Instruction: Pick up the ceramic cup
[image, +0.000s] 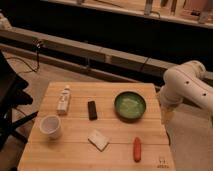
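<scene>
We locate the cup (50, 126) by the middle of the table's (70, 150) left edge, well apart from the gripper (167, 116). The gripper hangs beside the right edge, near the bowl (130, 106); we cannot tell its state.

gripper (167, 114): off table's (75, 150) right edge | green bowl (130, 106) near | ceramic cup (50, 126) unobstructed

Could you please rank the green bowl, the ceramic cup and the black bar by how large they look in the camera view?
1. green bowl
2. ceramic cup, though it sits nearer the camera
3. black bar
The tool hangs just past the right edge of the table, beside the bowl.
</scene>
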